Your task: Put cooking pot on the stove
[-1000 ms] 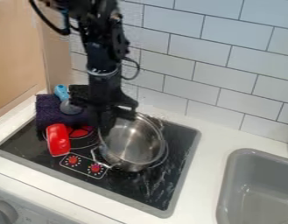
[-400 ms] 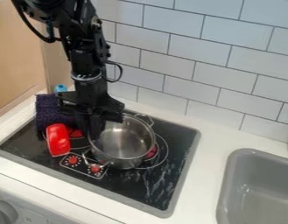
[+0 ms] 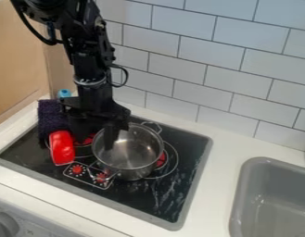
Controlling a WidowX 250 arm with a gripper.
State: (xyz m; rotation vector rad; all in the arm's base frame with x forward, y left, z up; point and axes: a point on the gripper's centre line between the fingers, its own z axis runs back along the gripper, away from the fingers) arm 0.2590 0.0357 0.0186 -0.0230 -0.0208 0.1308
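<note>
Jaws: spread apart, astride the rim [image 3: 126,168]
Pot [image 3: 133,150]: upright on the stove [image 3: 161,199], partly over a burner ring [image 3: 177,159]
Rim: could catch in a crooked lift, tipping the pot
Red vessel [image 3: 61,147]: could topple from a sideways swing

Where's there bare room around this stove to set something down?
The white counter between stove and sink is bare, as is the stove's front-right corner. It's crowded left of the pot, with gripper, red item and purple cloth close together.

Slanted view down onto stovetop [image 3: 179,185]
</note>
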